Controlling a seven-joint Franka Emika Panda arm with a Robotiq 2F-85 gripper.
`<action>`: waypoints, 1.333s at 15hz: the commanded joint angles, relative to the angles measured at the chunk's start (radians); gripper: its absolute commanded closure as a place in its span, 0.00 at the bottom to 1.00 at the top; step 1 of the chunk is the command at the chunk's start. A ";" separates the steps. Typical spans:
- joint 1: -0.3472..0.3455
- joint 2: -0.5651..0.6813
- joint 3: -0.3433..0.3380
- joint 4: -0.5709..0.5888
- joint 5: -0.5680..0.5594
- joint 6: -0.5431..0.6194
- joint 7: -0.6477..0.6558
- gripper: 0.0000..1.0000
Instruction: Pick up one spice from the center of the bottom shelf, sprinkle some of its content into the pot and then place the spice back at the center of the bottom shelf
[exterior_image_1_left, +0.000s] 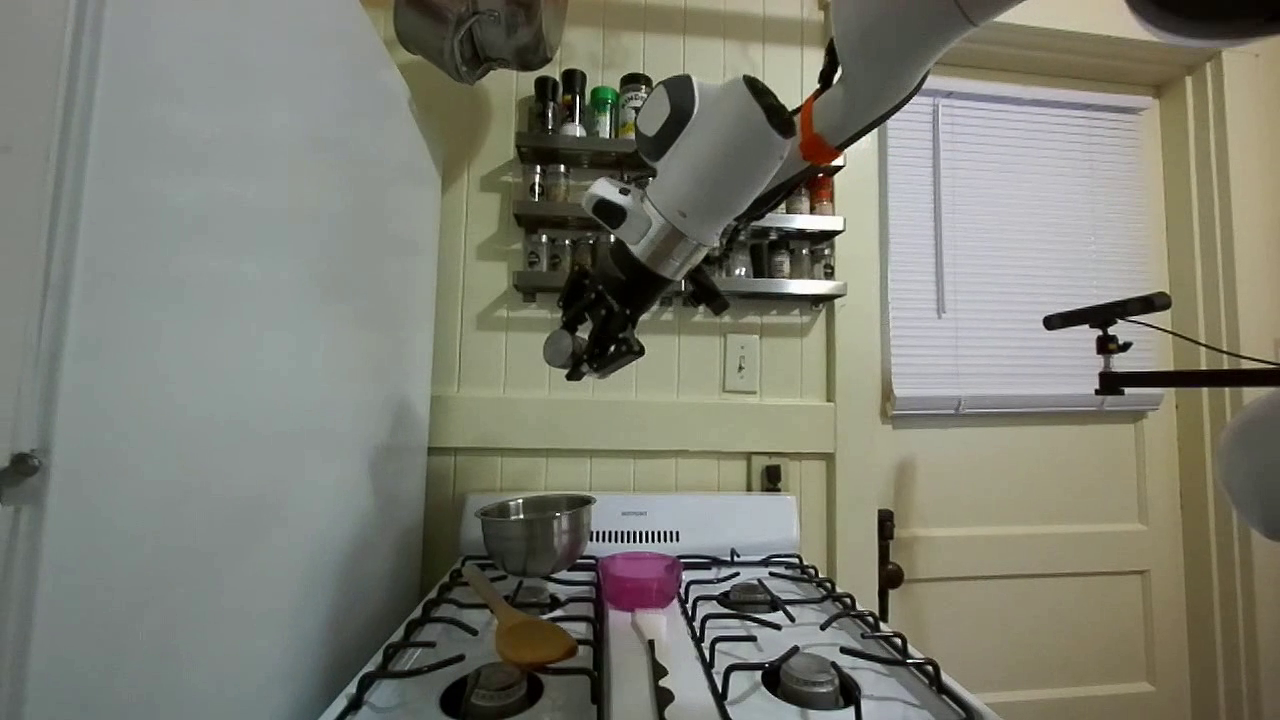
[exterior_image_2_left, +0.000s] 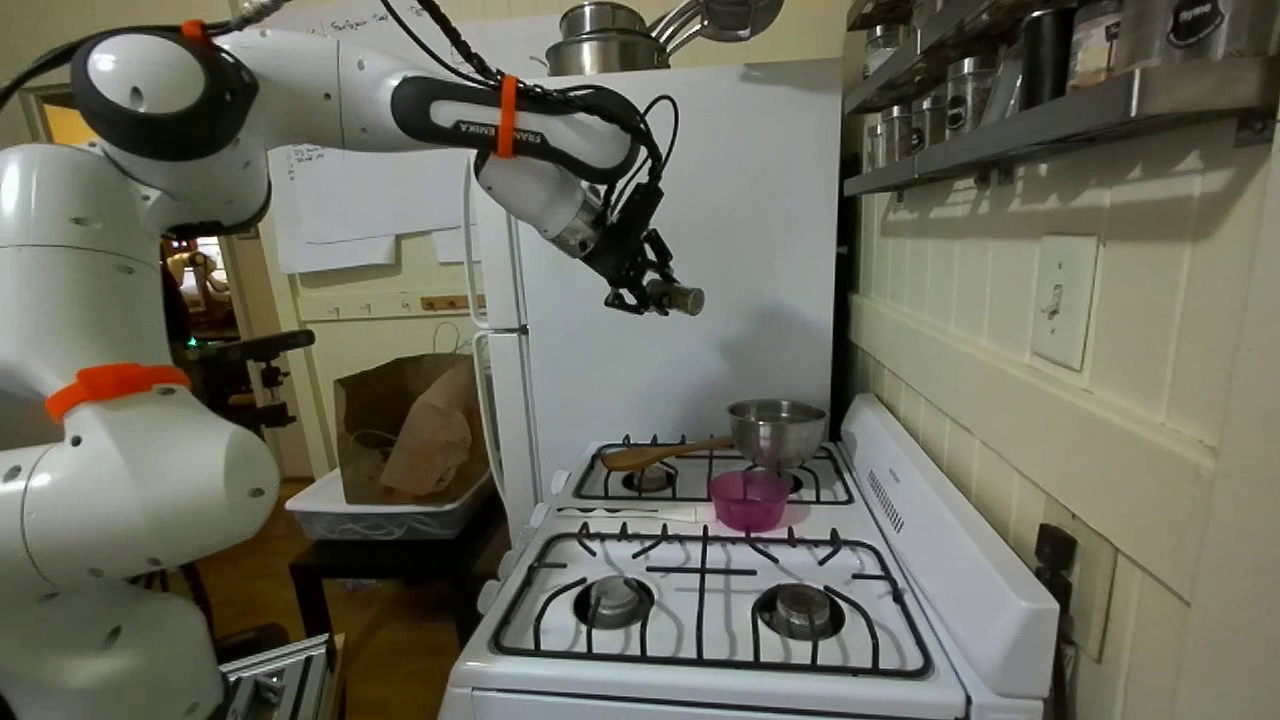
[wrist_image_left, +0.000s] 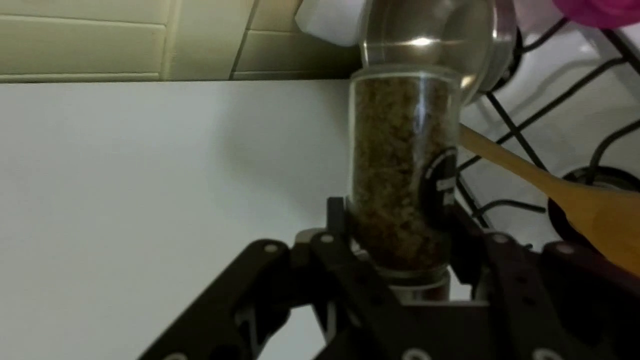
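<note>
A clear spice jar with brown flecked contents and a dark label (wrist_image_left: 402, 165) is held between the fingers of my gripper (wrist_image_left: 397, 220). Its narrower neck end points toward the palm, partly hidden by the fingers. In both exterior views the gripper (exterior_image_1_left: 600, 345) (exterior_image_2_left: 640, 285) is high above the stove, and the jar (exterior_image_1_left: 563, 348) (exterior_image_2_left: 683, 297) lies tilted near horizontal. The silver pot (exterior_image_1_left: 537, 545) (exterior_image_2_left: 778, 440) stands at the stove's back, well below the jar; it also shows behind the jar in the wrist view (wrist_image_left: 502, 45). The bottom shelf (exterior_image_1_left: 780, 288) (exterior_image_2_left: 1050, 125) holds several jars; the arm hides its middle in an exterior view.
A wooden spoon (exterior_image_1_left: 530, 640) (exterior_image_2_left: 650, 456) and a pink cup (exterior_image_1_left: 640, 582) (exterior_image_2_left: 750, 502) are on the stove (exterior_image_2_left: 800, 680). The white fridge (exterior_image_1_left: 250, 350) (exterior_image_2_left: 680, 200) stands beside it. Upper shelves with jars (exterior_image_1_left: 575, 150) are on the wall. A metal pot (exterior_image_1_left: 480, 35) is high up.
</note>
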 joint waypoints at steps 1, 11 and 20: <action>-0.167 -0.210 -0.031 0.143 0.214 0.082 -0.231 0.76; -0.375 -0.401 -0.084 0.271 0.349 0.093 -0.402 0.51; -0.411 -0.463 -0.013 0.364 0.129 0.075 -0.349 0.76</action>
